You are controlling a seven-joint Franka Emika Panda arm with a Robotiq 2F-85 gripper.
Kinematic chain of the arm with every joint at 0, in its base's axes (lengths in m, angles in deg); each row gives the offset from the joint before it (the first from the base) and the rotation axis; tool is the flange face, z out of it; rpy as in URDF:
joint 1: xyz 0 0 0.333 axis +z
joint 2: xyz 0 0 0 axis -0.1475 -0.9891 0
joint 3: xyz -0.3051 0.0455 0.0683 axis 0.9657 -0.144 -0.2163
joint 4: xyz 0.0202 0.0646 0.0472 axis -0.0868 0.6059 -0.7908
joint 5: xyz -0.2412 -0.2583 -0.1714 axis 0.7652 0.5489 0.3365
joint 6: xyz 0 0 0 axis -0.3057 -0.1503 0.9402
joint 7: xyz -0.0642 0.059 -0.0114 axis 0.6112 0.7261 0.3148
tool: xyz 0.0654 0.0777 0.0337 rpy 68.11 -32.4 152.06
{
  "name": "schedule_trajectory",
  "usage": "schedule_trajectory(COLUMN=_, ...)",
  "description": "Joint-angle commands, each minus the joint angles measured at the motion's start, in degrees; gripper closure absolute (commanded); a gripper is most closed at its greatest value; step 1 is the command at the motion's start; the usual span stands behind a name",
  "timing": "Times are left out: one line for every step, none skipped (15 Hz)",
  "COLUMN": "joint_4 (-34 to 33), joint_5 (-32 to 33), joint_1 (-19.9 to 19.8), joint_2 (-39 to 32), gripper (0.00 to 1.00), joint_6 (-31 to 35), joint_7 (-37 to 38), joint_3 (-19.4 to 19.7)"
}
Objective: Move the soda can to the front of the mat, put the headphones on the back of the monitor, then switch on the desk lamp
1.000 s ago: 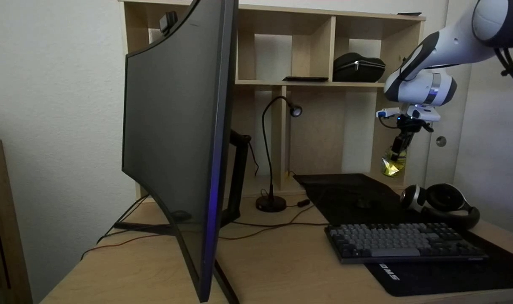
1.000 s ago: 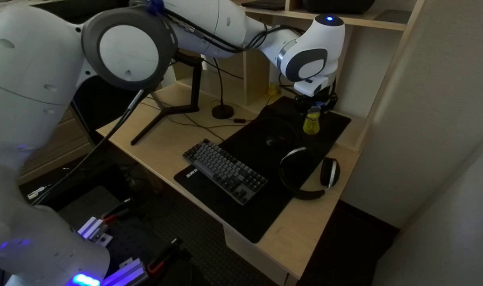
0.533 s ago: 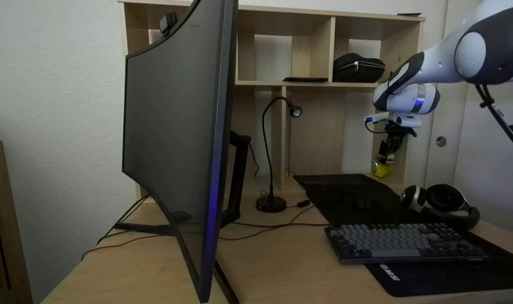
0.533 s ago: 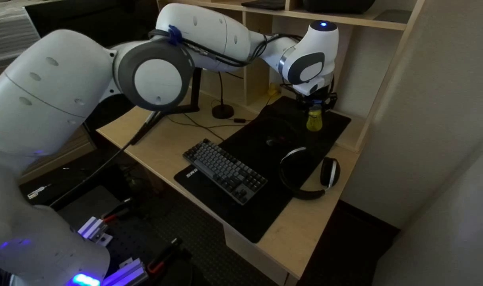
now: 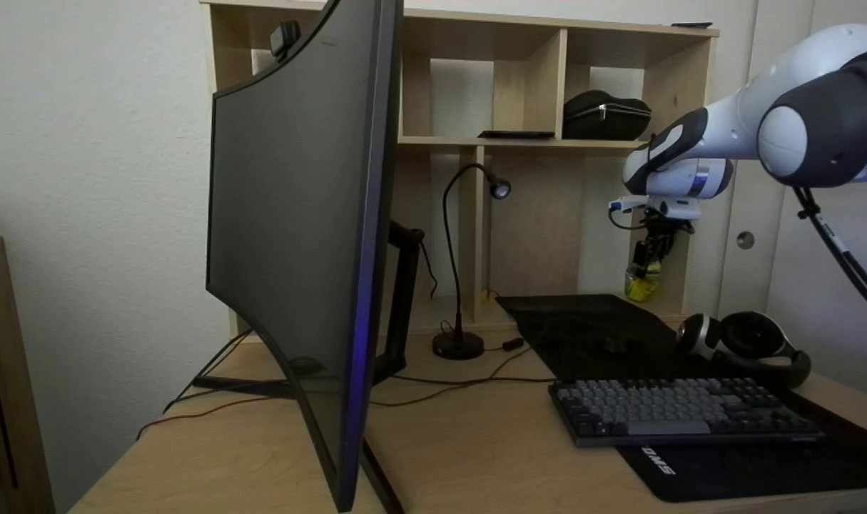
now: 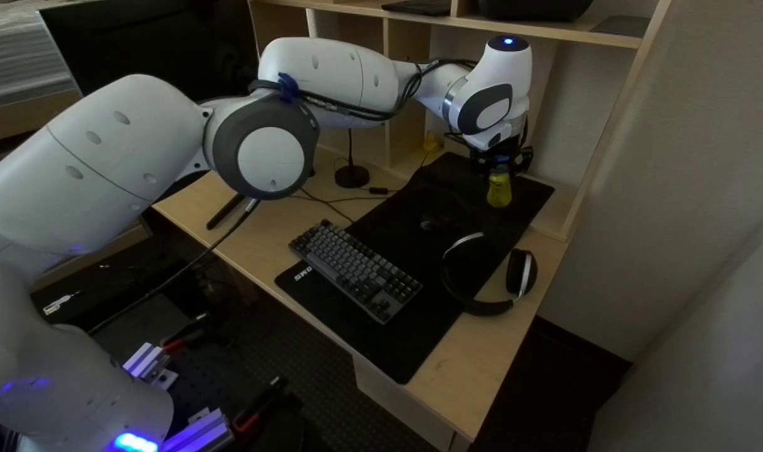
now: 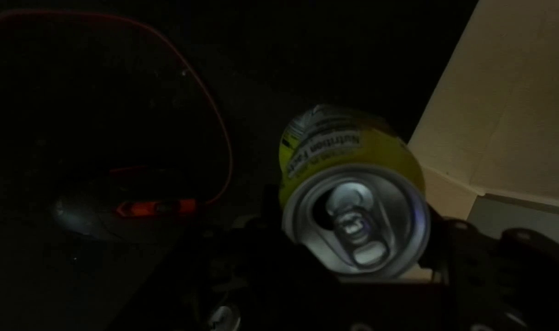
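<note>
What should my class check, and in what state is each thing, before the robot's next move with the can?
1. Can gripped: ok, held in the gripper.
2. Can off the mat: ok, it hangs above it.
3. Can sealed: not ok, it is open.
4. Can empty: cannot tell.
5. Keyboard off the mat: not ok, partly on it.
6. Headphones off the mat: not ok, they lie across its edge.

soda can (image 7: pixel 353 193): "Nutrition Facts" (image 7: pixel 327 145) | mat (image 5: pixel 754 470): white letters (image 5: pixel 658 460), too unclear to read
</note>
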Motion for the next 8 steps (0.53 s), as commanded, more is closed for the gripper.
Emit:
schedule_trajectory(joint_4=-5.36, joint_5=2.39, joint_1=-1.34, joint_2=-3.47, gripper=0.62, joint_6=-3.93, joint_7=3.42, joint_3=-2.27)
schedule_trajectory(joint_4=-6.5, joint_5=2.14, joint_1=-1.58, joint_2=-3.99, gripper=0.62, joint_6=-4.44, joint_7=3.86, joint_3=-3.04)
schedule_trajectory(joint_4=-7.59, joint_5=2.14, joint_1=-1.77, joint_2=-4.59, gripper=0.62, joint_6=-4.81, joint_7=4.69, joint_3=-3.85)
schedule_trajectory(joint_4=-8.64, joint_5=2.53, joint_1=-1.6, joint_2=-5.21, gripper=0.62, joint_6=-5.23, joint_7=5.96, joint_3=-4.06)
schedule_trajectory(joint_4=-10.02, joint_5=2.65, joint_1=-1.56, joint_2=-5.93, gripper=0.62, joint_6=-5.34, joint_7=7.05, joint_3=-4.53)
schedule_trajectory(joint_4=-11.37, joint_5=3.02, joint_1=-1.26, joint_2=-6.71, gripper=0.62, joint_6=-5.15, joint_7=8.73, joint_3=-4.59)
schedule_trajectory(joint_4=-12.5, joint_5=3.33, joint_1=-1.14, joint_2=-7.26, gripper=0.62, joint_6=-5.41, joint_7=10.14, joint_3=-4.82)
schedule_trajectory(joint_4=-13.63, joint_5=4.06, joint_1=-0.85, joint_2=-7.88, gripper=0.62, joint_6=-5.6, joint_7=12.56, joint_3=-4.54)
